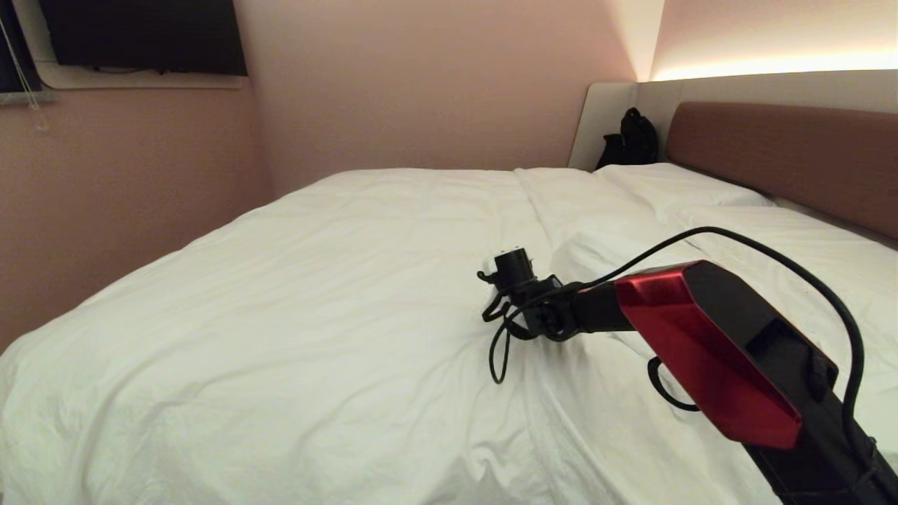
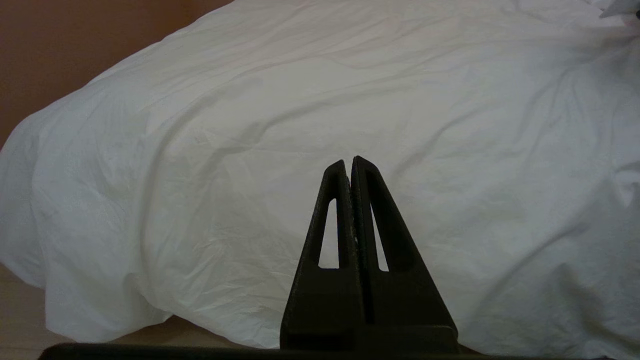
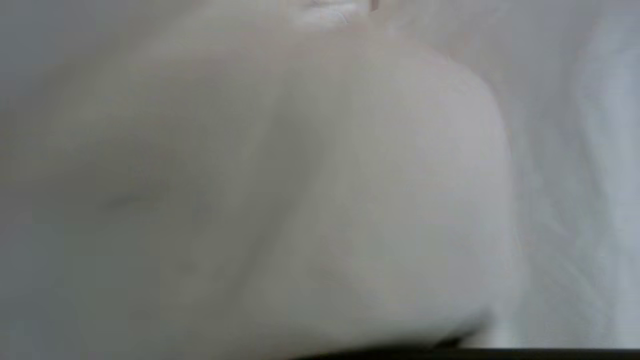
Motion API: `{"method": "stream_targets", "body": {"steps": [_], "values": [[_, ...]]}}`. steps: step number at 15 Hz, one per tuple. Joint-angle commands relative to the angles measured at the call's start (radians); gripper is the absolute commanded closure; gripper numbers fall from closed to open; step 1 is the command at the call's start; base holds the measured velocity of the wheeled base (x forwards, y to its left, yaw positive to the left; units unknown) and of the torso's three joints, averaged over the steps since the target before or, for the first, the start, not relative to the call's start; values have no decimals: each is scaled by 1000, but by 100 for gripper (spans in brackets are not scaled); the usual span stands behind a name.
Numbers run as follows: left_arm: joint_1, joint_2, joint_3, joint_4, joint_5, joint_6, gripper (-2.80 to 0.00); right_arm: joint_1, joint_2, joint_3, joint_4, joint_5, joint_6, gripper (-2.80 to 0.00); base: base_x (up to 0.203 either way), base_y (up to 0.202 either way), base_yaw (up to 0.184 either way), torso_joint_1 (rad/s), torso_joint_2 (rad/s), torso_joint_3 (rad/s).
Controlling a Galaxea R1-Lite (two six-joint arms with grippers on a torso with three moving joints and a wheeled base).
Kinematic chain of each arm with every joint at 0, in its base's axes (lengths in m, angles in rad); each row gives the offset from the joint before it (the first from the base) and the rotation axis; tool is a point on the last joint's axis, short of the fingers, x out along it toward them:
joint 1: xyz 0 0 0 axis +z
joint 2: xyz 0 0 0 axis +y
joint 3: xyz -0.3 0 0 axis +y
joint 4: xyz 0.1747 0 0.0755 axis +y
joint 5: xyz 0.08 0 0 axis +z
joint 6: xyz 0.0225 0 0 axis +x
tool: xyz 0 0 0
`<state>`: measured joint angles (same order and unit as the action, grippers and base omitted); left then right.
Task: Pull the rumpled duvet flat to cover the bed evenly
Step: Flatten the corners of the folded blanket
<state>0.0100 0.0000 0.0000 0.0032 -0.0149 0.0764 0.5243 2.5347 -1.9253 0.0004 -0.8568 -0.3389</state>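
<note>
The one duvet (image 1: pixel 316 308) is lying over most of the bed (image 1: pixel 786 158), bunching by its headboard edge where the right end effector (image 1: pixel 515 270) is clamping a fold, so I'd be dragging slow and level, left end effector (image 2: pixel 350 167) sitting closed, two pillows (image 1: pixel 673 186) showing.
</note>
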Motion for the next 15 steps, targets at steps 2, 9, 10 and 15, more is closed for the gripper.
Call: {"method": "stream_targets", "body": {"steps": [2, 9, 10, 15], "values": [[1, 0, 0, 0, 0, 0, 0, 3, -102, 9, 4, -7, 17, 0, 0, 0, 0, 0, 0, 0], [1, 0, 0, 0, 0, 0, 0, -4, -427, 286, 9, -16, 74, 0, 0, 0, 0, 0, 0, 0], [1, 0, 0, 0, 0, 0, 0, -9, -471, 342, 9, -16, 82, 0, 0, 0, 0, 0, 0, 0], [1, 0, 0, 0, 0, 0, 0, -56, -924, 741, 10, -12, 92, 0, 0, 0, 0, 0, 0, 0]]}}
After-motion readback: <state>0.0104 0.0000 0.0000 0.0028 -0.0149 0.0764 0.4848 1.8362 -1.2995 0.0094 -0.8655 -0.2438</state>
